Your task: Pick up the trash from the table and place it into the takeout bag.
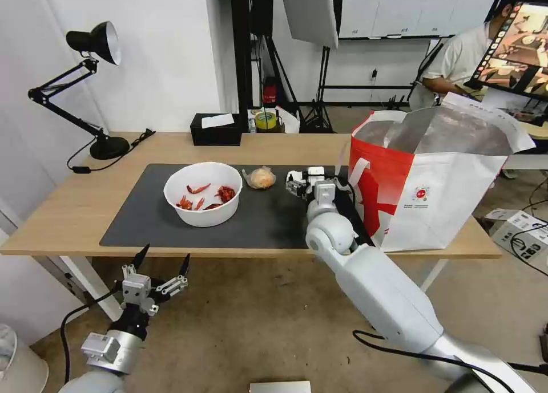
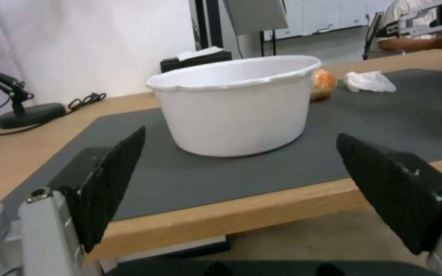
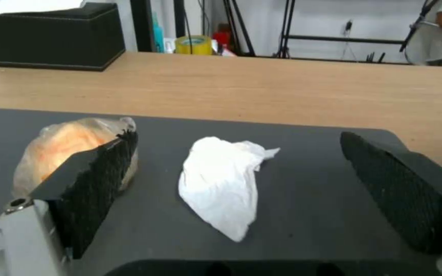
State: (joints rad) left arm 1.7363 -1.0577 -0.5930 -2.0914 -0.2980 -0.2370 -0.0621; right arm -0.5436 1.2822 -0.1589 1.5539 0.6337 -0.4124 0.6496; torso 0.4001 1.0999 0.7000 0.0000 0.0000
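Observation:
On the table lies a dark grey mat. The trash on it is a white bowl with red scraps, a small clear bag of yellow-orange food and a crumpled white tissue. My right gripper hovers open over the mat's right part, its fingers either side of the tissue without touching it, and the food bag lies beside one finger. The white-and-red takeout bag stands open at the table's right end. My left gripper hangs open just in front of the table's front edge, facing the bowl.
A black tissue box sits at the table's back edge and a yellow tape roll is behind the table. A black desk lamp with its cable stands at the back left. A cardboard box lies on the floor to the right.

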